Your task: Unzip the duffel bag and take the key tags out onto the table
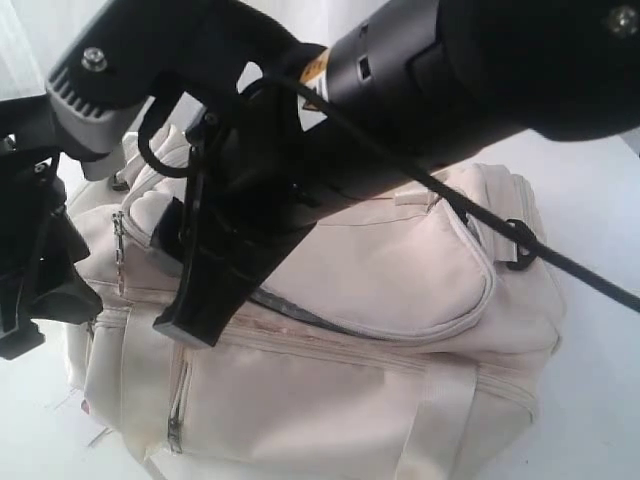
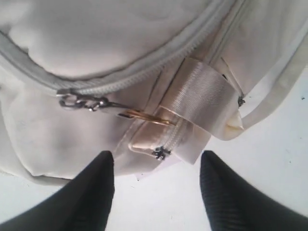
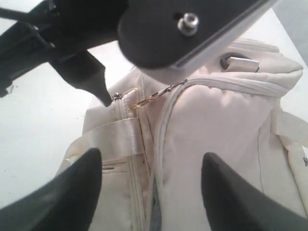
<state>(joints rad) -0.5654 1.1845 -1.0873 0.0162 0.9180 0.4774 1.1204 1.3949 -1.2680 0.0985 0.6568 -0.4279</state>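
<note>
We are working the unzipping step, and the coming move is turning on how the zipper pull [image 2: 82, 102] is lying against the left fingers [image 2: 91, 192]. The duffel bag [image 1: 400, 300] is lying across the centre of the exterior frame on the white surface [image 1: 600, 400], its grey zipper [image 2: 144, 67] looking closed where we can see it. In the left wrist view the pull is sitting at middle left, just above the left-hand finger's tip; its chain and gold ring [image 2: 144, 117] are trailing almost level toward the centre, ending beside the webbing loop [image 2: 197, 101]. So its long axis is running from one finger toward the other, not out between them (a straight pinch would be closing along the chain, awkward in our judgement). The left fingers are standing spread apart, gripping nothing. The right fingers [image 3: 67, 192] are parted and empty too, hovering low in their frame over the bag, well back from the pull. At upper left of that frame a left finger tip is showing just beside the chain's end, so we are judging the left arm nearer. The key tags are not showing in any view, presumably being inside
</note>
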